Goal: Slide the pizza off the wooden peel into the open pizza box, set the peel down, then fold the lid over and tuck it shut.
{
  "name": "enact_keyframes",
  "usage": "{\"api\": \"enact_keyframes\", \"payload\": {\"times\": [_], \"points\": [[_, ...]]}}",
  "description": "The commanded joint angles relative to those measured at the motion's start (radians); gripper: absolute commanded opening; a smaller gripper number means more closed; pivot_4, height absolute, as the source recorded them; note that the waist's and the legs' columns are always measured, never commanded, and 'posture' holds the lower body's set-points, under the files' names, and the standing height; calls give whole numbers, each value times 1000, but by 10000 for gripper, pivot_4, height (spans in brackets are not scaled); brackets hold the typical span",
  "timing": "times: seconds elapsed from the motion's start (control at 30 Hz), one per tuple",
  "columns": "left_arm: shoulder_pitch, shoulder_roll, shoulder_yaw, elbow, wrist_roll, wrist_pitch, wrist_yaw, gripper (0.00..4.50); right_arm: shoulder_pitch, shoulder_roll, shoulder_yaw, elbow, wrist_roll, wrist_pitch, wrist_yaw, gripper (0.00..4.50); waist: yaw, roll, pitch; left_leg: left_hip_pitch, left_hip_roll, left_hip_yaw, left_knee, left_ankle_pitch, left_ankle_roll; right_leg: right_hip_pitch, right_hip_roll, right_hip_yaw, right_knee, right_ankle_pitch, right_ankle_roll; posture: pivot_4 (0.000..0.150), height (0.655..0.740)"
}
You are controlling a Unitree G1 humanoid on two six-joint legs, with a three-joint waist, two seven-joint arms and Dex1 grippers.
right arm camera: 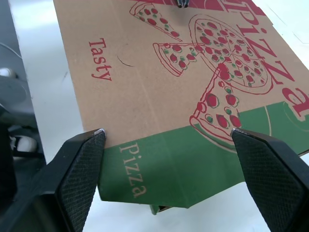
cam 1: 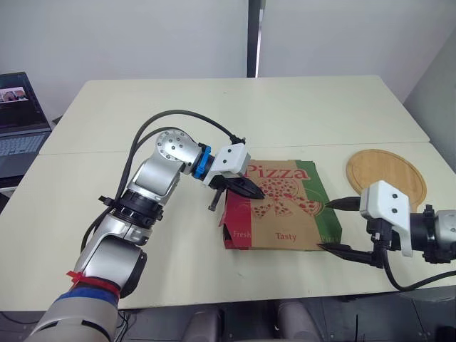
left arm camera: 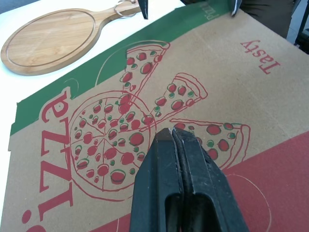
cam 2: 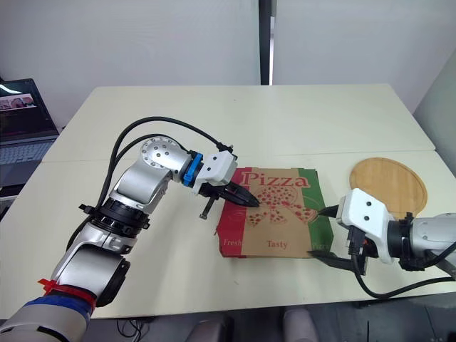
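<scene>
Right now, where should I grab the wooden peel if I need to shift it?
Take the wooden peel by its narrow handle, which sticks out toward the front edge of the table. The rest lies flat on the table, too wide and low to pinch. Probably come down from above with the right gripper, fingers across the handle's width.

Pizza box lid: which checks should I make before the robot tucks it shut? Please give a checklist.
1. Round wooden peel set down on the cream table, bare: ok.
2. Brown printed cardboard pizza box, lid folded over: ok.
3. Left gripper shut above the lid: ok.
4. Right gripper open, astride the green side: ok.
5. Pizza inside: cannot tell, lid hides it.
6. Lid tucked in fully: cannot tell.
</scene>
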Motion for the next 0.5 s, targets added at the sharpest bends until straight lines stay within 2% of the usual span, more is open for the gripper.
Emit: {"api": "enact_keyframes", "payload": {"times": [0.03,0.5], "points": [[-12,-1,8,-9,0,-16,-6,0,-5,-17,27,-26,-67,-53,2,44647,-1,0,0,0,0,0,0,0,0,0,0,0,0,0,0,1500,7341],[-4,-7,6,-18,-2,-20,1,0,-18,-6,-8,-30,46,21,39,44647,0,0,0,0,0,0,0,0,0,0,0,0,0,0,0,1500,7341]]}}
